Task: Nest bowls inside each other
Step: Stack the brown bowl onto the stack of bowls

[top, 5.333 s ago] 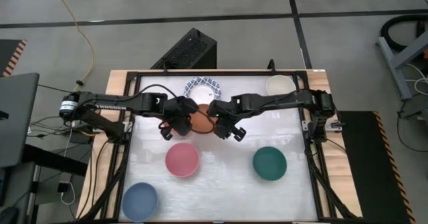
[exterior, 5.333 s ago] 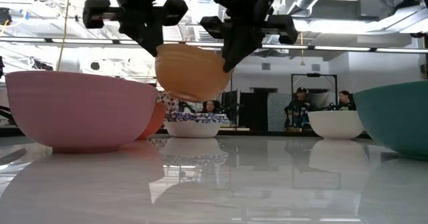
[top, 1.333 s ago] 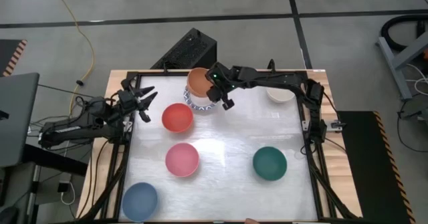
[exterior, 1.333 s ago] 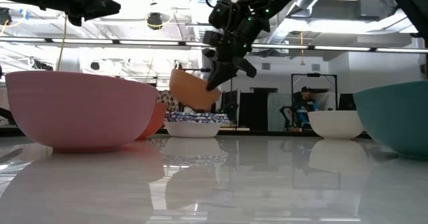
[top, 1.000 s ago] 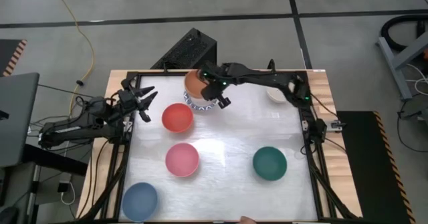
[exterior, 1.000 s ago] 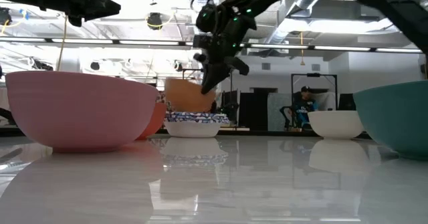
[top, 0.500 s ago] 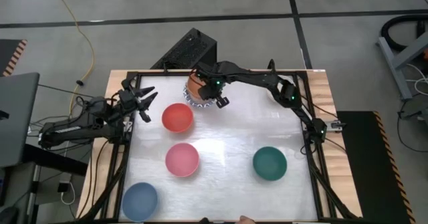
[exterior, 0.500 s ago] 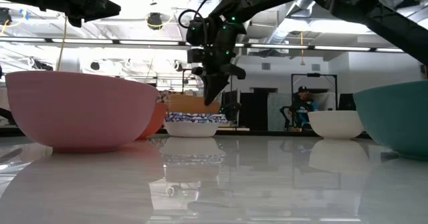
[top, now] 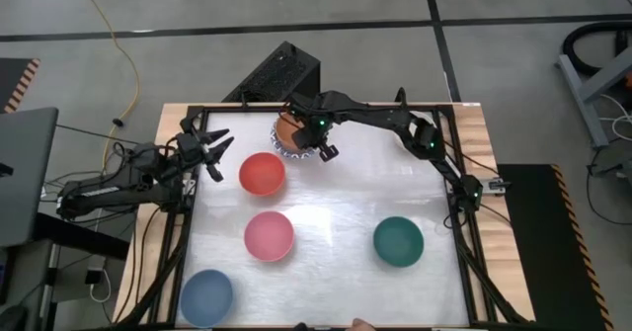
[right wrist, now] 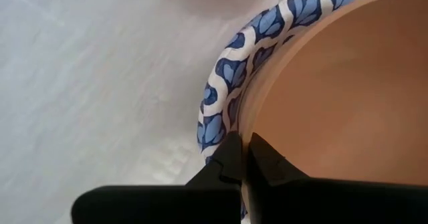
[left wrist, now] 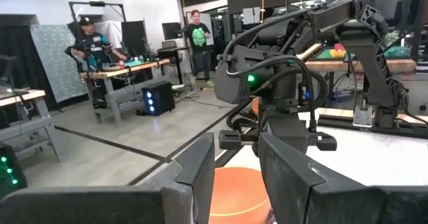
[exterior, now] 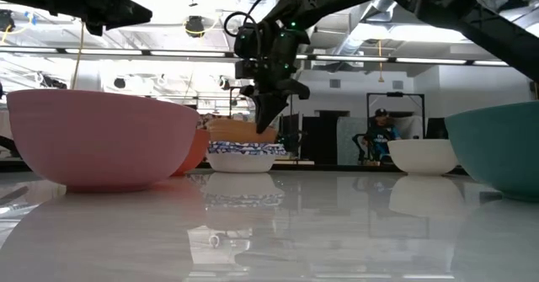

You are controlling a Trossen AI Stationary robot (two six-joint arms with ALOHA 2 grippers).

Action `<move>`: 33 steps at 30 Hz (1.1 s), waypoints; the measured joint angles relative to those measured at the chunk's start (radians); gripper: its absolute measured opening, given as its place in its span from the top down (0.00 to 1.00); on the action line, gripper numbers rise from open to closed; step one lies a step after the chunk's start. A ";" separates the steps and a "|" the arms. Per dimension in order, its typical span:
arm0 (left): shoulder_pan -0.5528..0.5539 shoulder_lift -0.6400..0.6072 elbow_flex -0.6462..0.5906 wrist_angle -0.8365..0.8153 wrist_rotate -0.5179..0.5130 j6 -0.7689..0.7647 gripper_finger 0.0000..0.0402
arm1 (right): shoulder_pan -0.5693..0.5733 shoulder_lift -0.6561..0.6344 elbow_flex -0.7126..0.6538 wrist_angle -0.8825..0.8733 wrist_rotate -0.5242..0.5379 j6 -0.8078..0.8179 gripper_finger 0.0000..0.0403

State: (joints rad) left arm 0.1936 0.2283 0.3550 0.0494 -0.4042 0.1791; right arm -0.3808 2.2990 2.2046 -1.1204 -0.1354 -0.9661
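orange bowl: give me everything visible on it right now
The orange bowl is plain, smooth and matte, ceramic-looking, and upright. It sits nested inside the white bowl with the blue-patterned rim at the table's far edge, its rim standing above that bowl's. The right gripper is shut on its wall, one finger inside, one outside. Nothing lies in the part that shows.
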 joint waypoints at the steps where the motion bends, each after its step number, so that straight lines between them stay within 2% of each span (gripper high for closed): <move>1: 0.000 0.000 0.000 -0.001 0.000 0.000 0.73 | 0.000 0.008 0.000 0.004 -0.001 0.000 0.97; 10: 0.000 0.000 0.000 -0.033 0.001 -0.002 0.73 | -0.002 0.042 -0.001 0.006 0.005 0.026 0.88; 27: 0.000 0.000 0.000 -0.035 0.001 -0.004 0.73 | -0.002 0.043 -0.001 -0.001 0.067 0.076 0.87; 33: 0.000 0.000 0.000 -0.039 0.001 -0.004 0.73 | -0.001 0.043 -0.001 -0.002 0.067 0.079 0.79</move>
State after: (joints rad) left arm 0.1932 0.2286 0.3550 0.0109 -0.4027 0.1753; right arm -0.3820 2.3425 2.2036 -1.1229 -0.0685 -0.8873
